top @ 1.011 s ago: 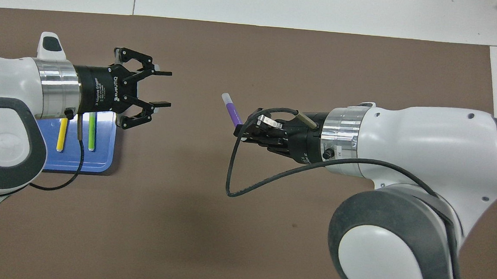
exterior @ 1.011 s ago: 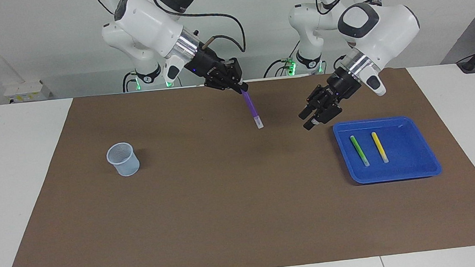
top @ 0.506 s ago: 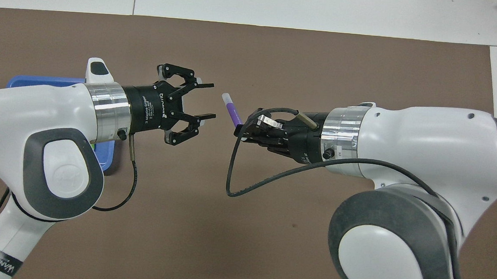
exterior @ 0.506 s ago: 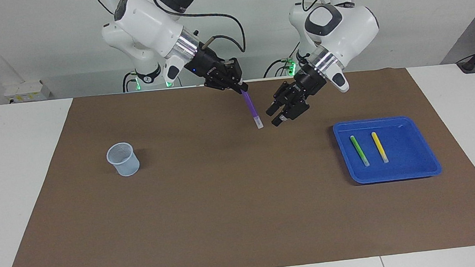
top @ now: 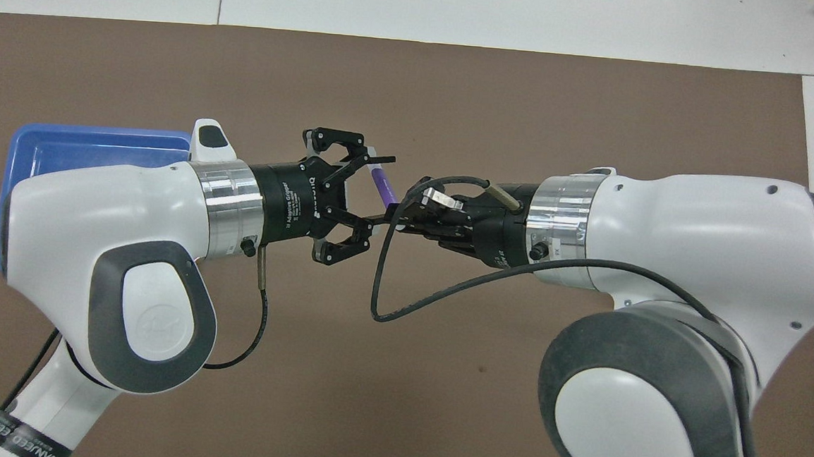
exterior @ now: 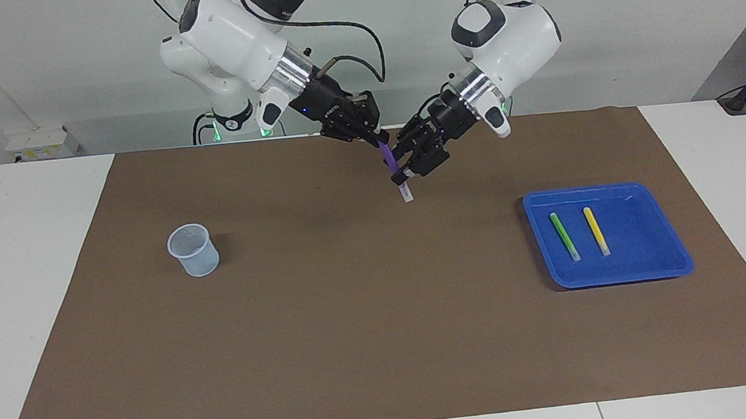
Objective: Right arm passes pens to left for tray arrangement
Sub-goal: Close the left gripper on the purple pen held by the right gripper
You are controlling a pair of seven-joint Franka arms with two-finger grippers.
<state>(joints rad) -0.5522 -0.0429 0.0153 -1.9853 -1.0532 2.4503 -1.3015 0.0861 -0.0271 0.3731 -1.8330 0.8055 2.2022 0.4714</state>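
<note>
While handing over the third pen, leaves the pale translucent cup (exterior: 193, 250) upright and alone at centre-left of the facing frame, on the brown mat (exterior: 329, 321), toward the right arm's end. Up at top centre, shows the right gripper (exterior: 375, 136) clamped on the upper end of the purple pen (exterior: 391, 160), holding it in the air on a downward slant, with pale tip and most of the barrel left free, probably as room for the other claw. Just frame-right of that, shows the left gripper (exterior: 408, 168) around the pen's lower barrel, jaws wide, one finger to each side in the overhead frame; cannot tell about contact yet. Calls next, by this reading, for closing the left claw before any release by the right, or risks a drop onto the mat. At lower right of the facing frame, has the blue tray (exterior: 612, 278) flat on the mat toward the left arm's end, with green pen (exterior: 564, 236) and yellow pen (exterior: 596, 230) lying side by side, apart, pale tips toward the frame's bottom, and bare tray floor beside the yellow one, seemingly for the third.
</note>
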